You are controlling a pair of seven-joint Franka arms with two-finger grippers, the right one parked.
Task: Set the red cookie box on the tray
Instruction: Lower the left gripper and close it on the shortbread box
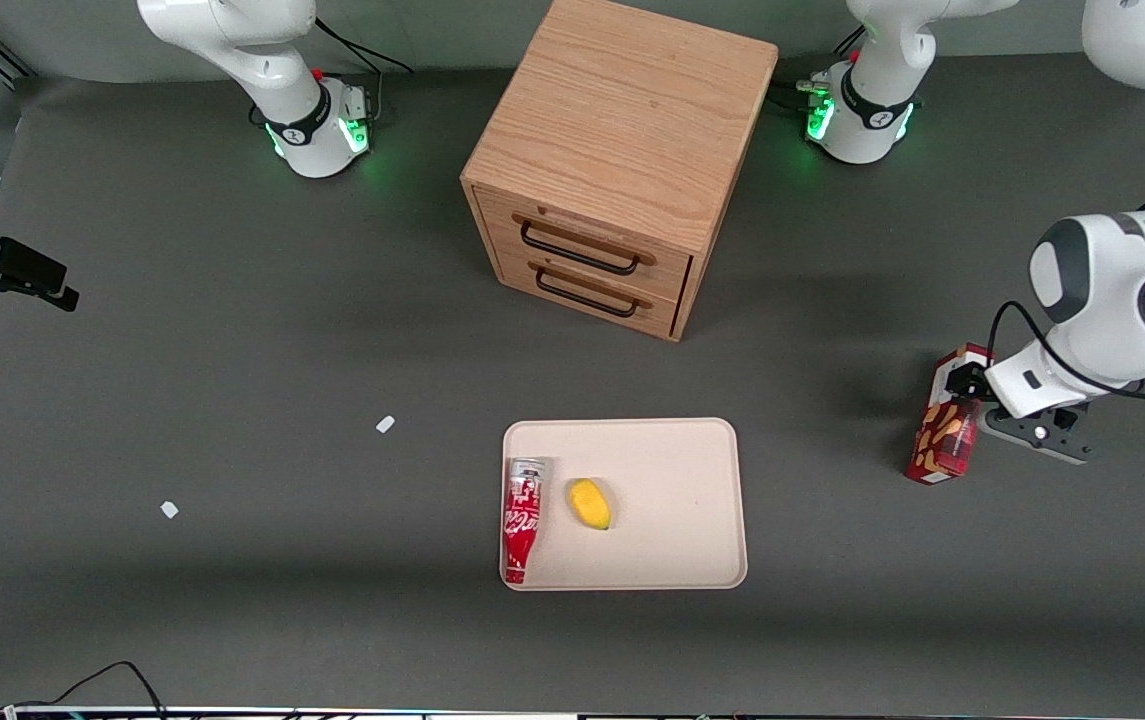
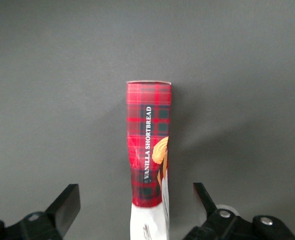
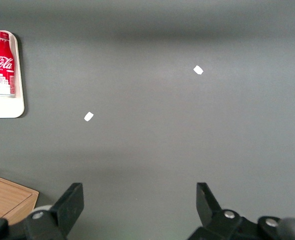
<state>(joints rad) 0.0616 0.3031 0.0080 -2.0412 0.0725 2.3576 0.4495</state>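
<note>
Progress: pretty early I'd say, the red cookie box (image 1: 944,430) is on the worktop (image 1: 232,350) toward the working arm's end, well apart from the tray (image 1: 672,470). Nothing placed yet.

End effector: the left arm's end effector (image 2: 136,207) sits right at the box's white end, fingers spread wide with one on each side of the carton. In the wrist view there's a clear gap between each finger and the box, so it isn't holding anything.

What's left: close on the box, lift it, carry it sideways to the tray, set it down. Basically the whole job.

Tray room: a red-and-white soda bottle (image 1: 522,520) lies along the tray edge toward the parked arm's end, with a small yellow fruit-looking thing (image 1: 590,504) just beside it. The half of the tray toward the working arm is bare, looks like enough room for the box.

Path: open worktop between box and tray, nothing lying in it. The wooden drawer cabinet (image 1: 622,150) stands farther from the front camera than the tray, out of the way.

Edges: low tray rim, so I'd guess only a small lift is needed to clear it.
</note>
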